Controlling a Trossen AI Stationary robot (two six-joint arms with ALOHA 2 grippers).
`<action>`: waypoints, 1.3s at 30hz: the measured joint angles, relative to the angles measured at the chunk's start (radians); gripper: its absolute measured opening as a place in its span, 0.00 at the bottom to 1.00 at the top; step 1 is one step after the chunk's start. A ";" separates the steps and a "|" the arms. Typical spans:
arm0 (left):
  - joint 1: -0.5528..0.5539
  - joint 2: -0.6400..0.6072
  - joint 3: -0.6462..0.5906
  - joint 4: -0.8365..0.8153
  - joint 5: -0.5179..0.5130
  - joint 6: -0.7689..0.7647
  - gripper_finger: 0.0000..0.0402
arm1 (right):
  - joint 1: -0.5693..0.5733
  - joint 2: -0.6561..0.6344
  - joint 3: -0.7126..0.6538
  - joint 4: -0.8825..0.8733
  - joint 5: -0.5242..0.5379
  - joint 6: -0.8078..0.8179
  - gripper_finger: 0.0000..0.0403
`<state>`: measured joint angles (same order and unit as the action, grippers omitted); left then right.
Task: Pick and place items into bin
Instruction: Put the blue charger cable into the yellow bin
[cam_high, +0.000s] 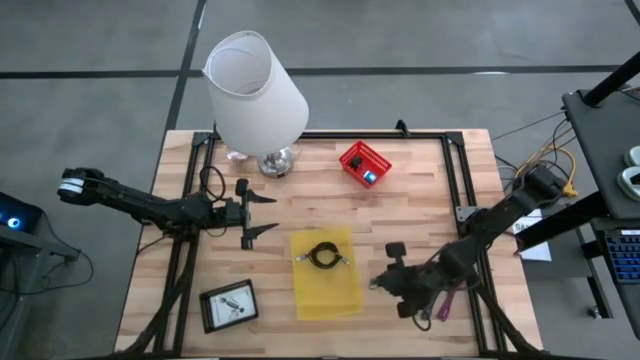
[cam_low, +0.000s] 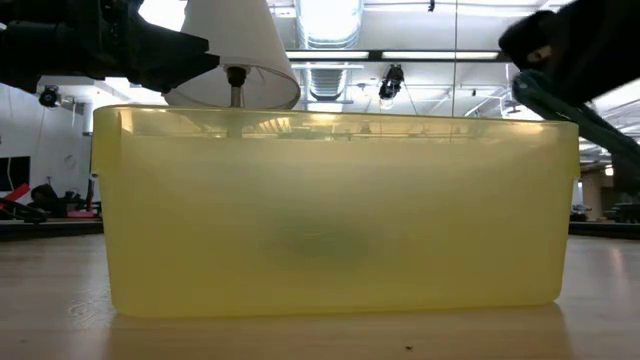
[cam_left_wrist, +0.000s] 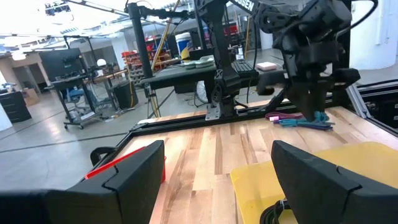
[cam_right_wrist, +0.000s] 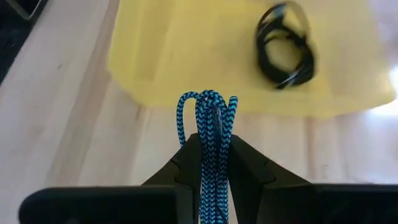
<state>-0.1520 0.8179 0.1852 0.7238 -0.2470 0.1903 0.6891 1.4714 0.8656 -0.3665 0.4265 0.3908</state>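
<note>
The yellow bin (cam_high: 325, 290) sits at the table's middle near side, with a black coiled cable (cam_high: 323, 255) lying in it; the cable also shows in the right wrist view (cam_right_wrist: 286, 53). My right gripper (cam_right_wrist: 211, 149) is just right of the bin (cam_right_wrist: 186, 56), low over the table, shut on a teal-and-black braided cord (cam_right_wrist: 208, 112). A pink-purple strip (cam_left_wrist: 280, 115) lies on the wood beside it. My left gripper (cam_high: 262, 215) hovers left of the bin, open and touching nothing. A black-framed white card (cam_high: 228, 305) lies flat near the left near corner. My right gripper pinches the teal braided cord between its two fingers (cam_right_wrist: 245, 165), several strands bunched side by side. The folded loops (cam_right_wrist: 205, 99) stick out past the fingertips toward the bin. The fingers come in from the table's right, slanting down. The cord's rest (cam_left_wrist: 301, 122) runs back between the fingers.
A big white lamp (cam_high: 255, 85) stands at the far left of the table, a small red basket (cam_high: 363, 163) right of it. Black frame rails (cam_high: 455, 190) run along the table's edges. In the low view the bin (cam_low: 330, 220) fills the foreground. Bare wood lies between bin and basket.
</note>
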 joint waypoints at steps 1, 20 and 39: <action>0.000 0.000 0.000 0.000 0.000 0.000 0.69 | 0.000 -0.008 -0.005 0.012 0.024 -0.016 0.11; 0.000 0.000 0.000 0.000 0.000 0.000 0.69 | 0.000 -0.235 -0.335 0.524 0.138 -0.270 0.03; 0.000 0.000 0.000 0.000 0.000 0.000 0.69 | -0.003 -0.279 -0.681 1.390 0.146 -0.751 0.03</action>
<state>-0.1516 0.8177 0.1852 0.7243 -0.2470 0.1905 0.6861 1.1927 0.1845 1.0232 0.5720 -0.3599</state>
